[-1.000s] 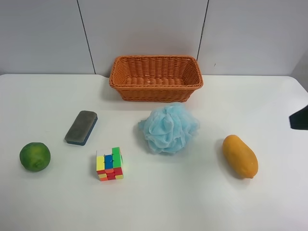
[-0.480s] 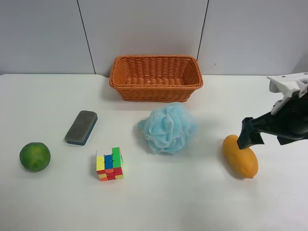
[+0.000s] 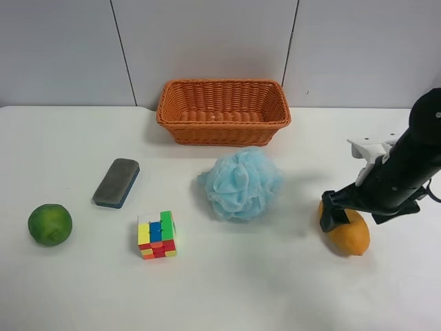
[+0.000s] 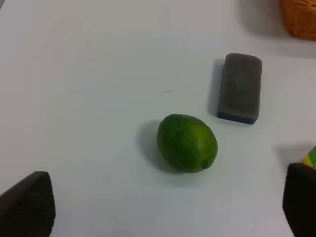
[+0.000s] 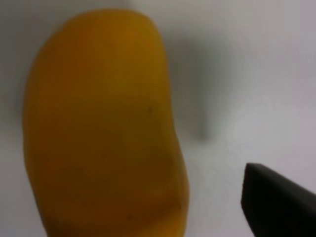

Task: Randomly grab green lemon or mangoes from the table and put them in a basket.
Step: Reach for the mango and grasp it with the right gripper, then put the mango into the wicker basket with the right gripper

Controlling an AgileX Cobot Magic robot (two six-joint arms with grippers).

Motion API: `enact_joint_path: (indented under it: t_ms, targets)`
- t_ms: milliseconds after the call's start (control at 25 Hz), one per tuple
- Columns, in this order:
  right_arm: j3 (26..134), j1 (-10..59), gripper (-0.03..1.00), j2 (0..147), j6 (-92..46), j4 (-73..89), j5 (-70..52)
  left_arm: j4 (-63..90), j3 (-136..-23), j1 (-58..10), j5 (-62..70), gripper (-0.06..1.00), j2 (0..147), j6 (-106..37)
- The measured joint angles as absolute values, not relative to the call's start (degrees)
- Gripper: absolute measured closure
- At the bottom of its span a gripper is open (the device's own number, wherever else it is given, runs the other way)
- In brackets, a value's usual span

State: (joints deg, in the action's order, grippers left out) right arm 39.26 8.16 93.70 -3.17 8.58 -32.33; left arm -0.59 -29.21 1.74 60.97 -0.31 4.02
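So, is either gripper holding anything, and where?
Nothing held: right gripper at the mango, its visible finger clear of it; left gripper open, raised well back from the green lemon.

- basket [image 3: 222,135]: woven wicker, orange-brown, ribbed and rough.
- bath pouf [image 3: 241,183], in front of the basket: pale blue gathered mesh, frilly, matt.
- mango [image 5: 103,128]: smooth orange-yellow skin, dull sheen.
- green lemon [image 4: 187,143]: finely dimpled rind, faint gloss.
- board eraser [image 4: 239,87]: fuzzy grey felt face on a blue base.
- puzzle cube [image 3: 157,235]: hard, shiny coloured plastic.
- table [image 3: 241,296]: white, smooth, matt.
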Motion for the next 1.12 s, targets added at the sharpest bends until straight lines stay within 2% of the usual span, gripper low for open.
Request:
enact_joint_path:
  t_ms: [360, 440, 520, 1120]
  targets:
    - [39.3, 8.2, 0.00, 97.1, -3.2, 8.6, -30.2, -0.6, -29.2, 1.7, 61.0, 0.04, -0.3, 4.0]
    - [39.3, 8.2, 0.13, 97.2, -3.2, 8.6, -30.1, -0.6, -29.2, 1.7, 61.0, 0.04, -0.3, 4.0]
    - [39.3, 8.2, 0.35, 97.2, -3.2, 8.6, -29.8, -0.6, -29.2, 1.7, 61.0, 0.04, -0.3, 4.0]
    - [39.3, 8.2, 0.33, 96.5, -2.5, 9.2, -29.6, -0.6, -29.2, 1.7, 61.0, 0.04, -0.3, 4.0]
